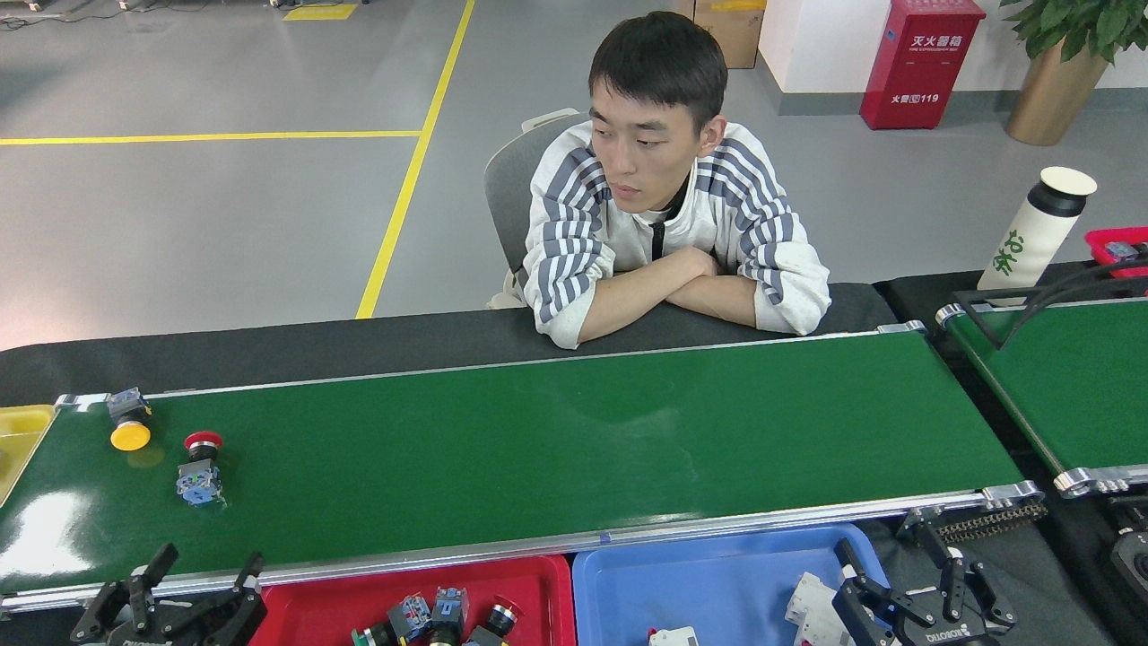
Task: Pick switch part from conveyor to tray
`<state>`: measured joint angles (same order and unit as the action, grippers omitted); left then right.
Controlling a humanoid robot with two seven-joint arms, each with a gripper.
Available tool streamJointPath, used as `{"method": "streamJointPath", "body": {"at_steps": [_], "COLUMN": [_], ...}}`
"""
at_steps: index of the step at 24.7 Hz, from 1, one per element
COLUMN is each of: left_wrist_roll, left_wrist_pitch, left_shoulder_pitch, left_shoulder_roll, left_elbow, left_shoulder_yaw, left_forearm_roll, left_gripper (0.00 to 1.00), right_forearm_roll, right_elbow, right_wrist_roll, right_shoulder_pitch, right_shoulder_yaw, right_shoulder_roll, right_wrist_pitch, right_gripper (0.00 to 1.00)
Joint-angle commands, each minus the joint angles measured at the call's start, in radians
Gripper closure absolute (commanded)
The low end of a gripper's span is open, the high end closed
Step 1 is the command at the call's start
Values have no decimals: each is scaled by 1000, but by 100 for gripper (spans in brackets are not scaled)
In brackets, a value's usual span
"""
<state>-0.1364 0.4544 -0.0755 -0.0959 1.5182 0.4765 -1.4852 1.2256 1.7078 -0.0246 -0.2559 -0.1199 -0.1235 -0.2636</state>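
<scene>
Two switch parts lie on the green conveyor near its left end: a yellow-capped one by the far rail and a red-capped one with a blue base just right of it. Below the near rail stands the red tray, holding several switch parts. My left gripper hangs open and empty at the bottom left, just left of the red tray and nearer to me than the red-capped part. At the bottom right my right gripper is open above the blue tray's right corner.
A blue tray with white parts sits right of the red one. A person leans folded arms on the far side of the belt. A yellow bin is at the left end, and a second green belt and a bottle at the right.
</scene>
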Motion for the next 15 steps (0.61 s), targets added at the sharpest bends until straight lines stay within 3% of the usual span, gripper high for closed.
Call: {"method": "streamJointPath", "body": {"at_steps": [1,3,12,14,15], "left_wrist_roll": [-5,-5,4,14,34], "left_wrist_pitch": [-66,-69,-74,-89,-105], "left_shoulder_pitch": [48,86,326,385,418], "left_shoulder_roll": [-45,-91,-189,-222,-254], "left_elbow": [-44,-110,-455,-552,-616], "left_shoulder_yaw": [-3,-4,-49,-82,-124], "left_forearm_roll": [0,-1,-3,-3,-3], "left_gripper": [2,2,3,10,21], "right_forearm_roll": [0,0,0,0,0], "right_elbow": [13,13,13,13,13], "right_wrist_roll": [-3,-3,-3,-3,-3], "right_shoulder_pitch": [-3,-6,-6,-6,-6], "right_shoulder_yaw": [-3,-3,-3,-3,-3], "right_shoulder_roll": [-2,-2,-2,-4,-4], "right_wrist_pitch": [-3,-3,-3,-3,-5], "right_gripper": [3,3,3,3,3]}}
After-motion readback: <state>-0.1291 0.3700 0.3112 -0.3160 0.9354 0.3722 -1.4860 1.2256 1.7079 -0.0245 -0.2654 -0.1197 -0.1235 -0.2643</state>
